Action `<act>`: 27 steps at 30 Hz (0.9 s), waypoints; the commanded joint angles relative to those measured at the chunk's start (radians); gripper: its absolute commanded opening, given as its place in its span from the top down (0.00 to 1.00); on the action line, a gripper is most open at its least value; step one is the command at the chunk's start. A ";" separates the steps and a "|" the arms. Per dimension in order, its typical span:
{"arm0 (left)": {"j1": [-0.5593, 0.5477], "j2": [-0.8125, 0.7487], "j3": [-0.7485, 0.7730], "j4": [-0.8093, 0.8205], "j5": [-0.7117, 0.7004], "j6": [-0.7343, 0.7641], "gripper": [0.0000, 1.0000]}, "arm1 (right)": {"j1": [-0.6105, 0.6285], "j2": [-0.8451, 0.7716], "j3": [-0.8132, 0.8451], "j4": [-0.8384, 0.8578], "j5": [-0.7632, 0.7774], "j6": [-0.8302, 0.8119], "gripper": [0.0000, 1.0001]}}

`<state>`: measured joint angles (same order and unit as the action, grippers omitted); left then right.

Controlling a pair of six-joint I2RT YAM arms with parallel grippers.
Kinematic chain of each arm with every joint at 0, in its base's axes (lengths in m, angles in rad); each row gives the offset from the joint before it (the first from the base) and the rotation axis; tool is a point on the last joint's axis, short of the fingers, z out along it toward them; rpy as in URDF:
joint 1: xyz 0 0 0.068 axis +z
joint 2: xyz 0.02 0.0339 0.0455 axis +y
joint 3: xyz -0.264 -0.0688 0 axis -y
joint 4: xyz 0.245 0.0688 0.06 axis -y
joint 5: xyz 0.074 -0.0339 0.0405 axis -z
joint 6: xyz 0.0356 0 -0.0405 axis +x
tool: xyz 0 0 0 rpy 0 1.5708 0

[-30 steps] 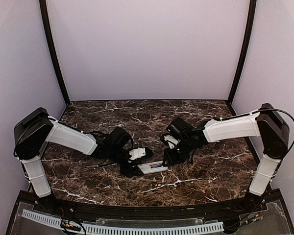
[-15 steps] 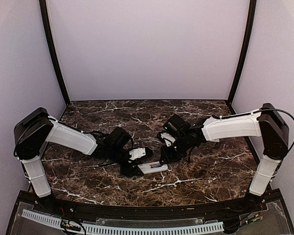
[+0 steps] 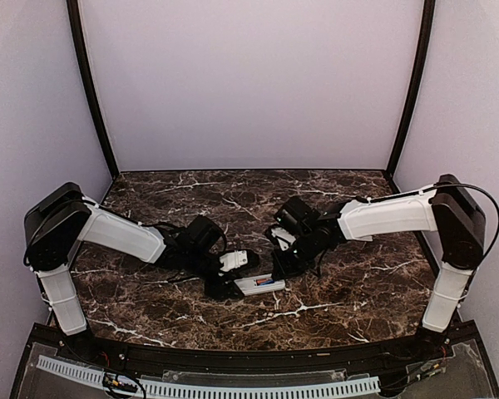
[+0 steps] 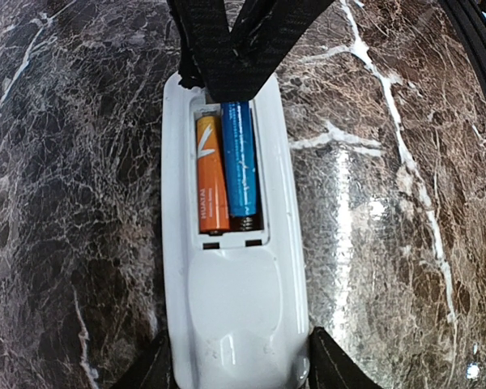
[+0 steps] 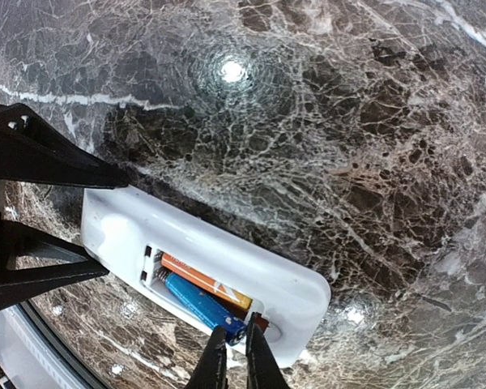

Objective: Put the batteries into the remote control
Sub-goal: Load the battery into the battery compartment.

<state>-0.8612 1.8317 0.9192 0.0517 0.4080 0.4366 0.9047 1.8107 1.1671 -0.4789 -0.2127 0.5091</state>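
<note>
Low over the bench (image 3: 358,283), the left arm (image 3: 121,234) stretches in from the left. The left hand (image 4: 243,369) is clamped on the near end of the remote (image 4: 235,300), one finger against each long edge. The remote lies face down near the middle of the bench with its bay (image 4: 233,235) open. The orange battery (image 4: 211,186) and blue battery (image 4: 240,162) lie side by side in it.

The right arm (image 3: 387,218) reaches in from the right, its wrist bent down over the remote's other end. The right hand (image 5: 233,356) has its fingers drawn nearly together, only a thin slit between them. Their tips sit at the end of the blue battery; whether they pinch it I cannot tell.

Compared with a second ago, the right arm has swung a little to the left and its hand has come in over the remote. The left arm and remote have not shifted.

The bench is dark brown marble with white veins and a few bright glare spots. Pale lilac walls (image 3: 249,83) close it in on three sides, with black posts (image 3: 87,83) at the back corners. A slotted white duct (image 3: 233,386) runs along the near edge.
</note>
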 commanded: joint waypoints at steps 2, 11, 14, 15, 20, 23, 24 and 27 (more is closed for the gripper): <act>-0.007 0.027 0.008 -0.046 0.012 -0.007 0.50 | 0.007 0.027 0.015 0.003 -0.010 -0.004 0.93; -0.006 0.029 0.010 -0.046 0.011 -0.009 0.50 | 0.011 0.048 0.009 0.020 -0.035 -0.005 0.99; -0.006 0.029 0.010 -0.046 0.011 -0.009 0.50 | 0.016 0.063 0.009 0.028 -0.043 -0.004 1.00; -0.007 0.028 0.010 -0.046 0.011 -0.009 0.51 | 0.017 0.068 0.008 0.032 -0.046 -0.003 1.00; -0.006 0.030 0.012 -0.046 0.011 -0.009 0.51 | 0.028 0.092 0.014 0.044 -0.042 0.010 1.00; -0.007 0.031 0.012 -0.046 0.011 -0.009 0.51 | 0.038 0.110 0.032 -0.002 0.024 0.015 0.96; -0.007 0.031 0.011 -0.046 0.011 -0.009 0.51 | 0.042 0.114 0.041 -0.028 0.056 0.015 0.94; -0.007 0.031 0.012 -0.046 0.011 -0.008 0.51 | 0.047 0.112 0.059 -0.087 0.120 0.019 0.91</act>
<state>-0.8612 1.8343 0.9230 0.0498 0.4095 0.4366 0.9245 1.8816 1.2160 -0.4767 -0.1986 0.5186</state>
